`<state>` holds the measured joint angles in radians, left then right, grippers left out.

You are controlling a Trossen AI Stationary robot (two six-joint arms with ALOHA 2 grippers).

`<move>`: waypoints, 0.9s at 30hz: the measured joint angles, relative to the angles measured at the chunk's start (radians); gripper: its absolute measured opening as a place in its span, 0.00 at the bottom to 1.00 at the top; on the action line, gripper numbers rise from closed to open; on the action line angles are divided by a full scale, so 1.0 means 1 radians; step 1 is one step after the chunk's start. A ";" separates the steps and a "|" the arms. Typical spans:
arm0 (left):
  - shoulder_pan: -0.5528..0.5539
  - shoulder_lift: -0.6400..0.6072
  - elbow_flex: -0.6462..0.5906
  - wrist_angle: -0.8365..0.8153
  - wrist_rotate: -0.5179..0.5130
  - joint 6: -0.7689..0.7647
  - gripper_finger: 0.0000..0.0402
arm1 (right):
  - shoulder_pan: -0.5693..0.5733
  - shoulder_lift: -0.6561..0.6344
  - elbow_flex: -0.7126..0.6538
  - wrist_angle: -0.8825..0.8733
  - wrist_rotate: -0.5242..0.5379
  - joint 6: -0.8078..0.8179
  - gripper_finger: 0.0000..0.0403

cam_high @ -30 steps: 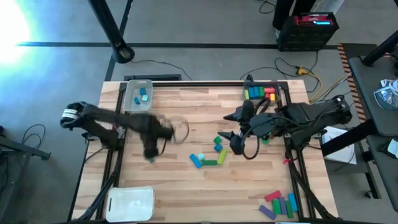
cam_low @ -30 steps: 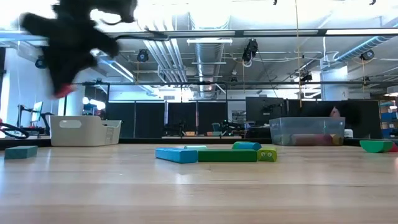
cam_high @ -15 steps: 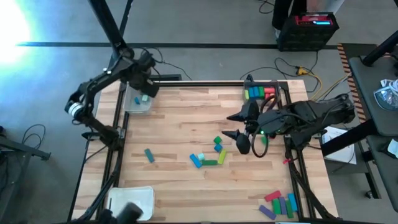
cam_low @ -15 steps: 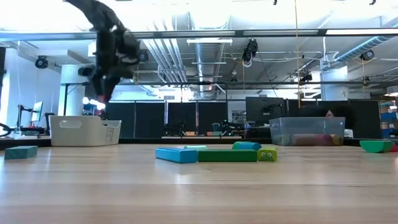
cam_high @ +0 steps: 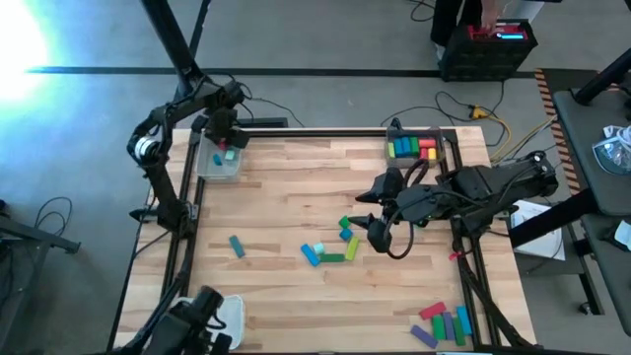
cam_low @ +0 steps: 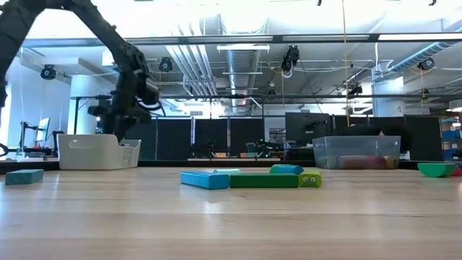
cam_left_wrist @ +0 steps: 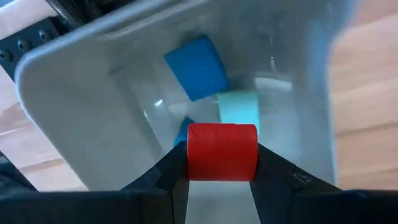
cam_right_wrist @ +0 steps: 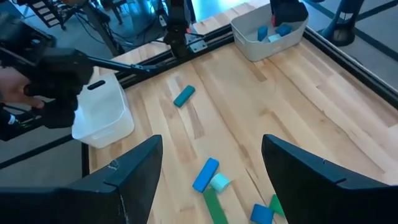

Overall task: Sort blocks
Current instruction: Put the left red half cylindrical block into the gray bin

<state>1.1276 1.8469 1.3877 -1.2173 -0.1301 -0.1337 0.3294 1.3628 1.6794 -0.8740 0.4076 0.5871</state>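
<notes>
Overhead, left pincer (cam_left_wrist: 222, 186) clamped on a short red block (cam_left_wrist: 222, 152), rounded edges, above grey tray (cam_left_wrist: 81, 112)

The work surface is a light wooden slatted table (cam_high: 286, 197) in a black metal frame. A grey rectangular plastic tray (cam_high: 206, 166) sits at its far left corner, a white rectangular tray (cam_high: 233, 314) at its near left corner. A clear rectangular plastic tray (cam_high: 442, 136) stands at the far right corner. A black electronics box (cam_high: 488, 54) rests on the grey floor beyond the table.
</notes>
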 joint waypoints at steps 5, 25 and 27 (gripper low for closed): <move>0.019 0.075 0.047 -0.040 0.018 0.000 0.28 | 0.000 0.000 0.000 -0.005 -0.020 0.030 0.67; 0.036 0.174 0.091 -0.061 0.012 0.050 0.50 | 0.000 0.000 0.000 -0.006 -0.027 0.034 0.76; 0.036 0.165 0.091 -0.062 0.012 0.052 0.50 | 0.000 0.000 0.000 -0.006 -0.027 0.030 0.77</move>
<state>1.1633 2.0122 1.4784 -1.2798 -0.1185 -0.0814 0.3294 1.3628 1.6794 -0.8799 0.3809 0.6170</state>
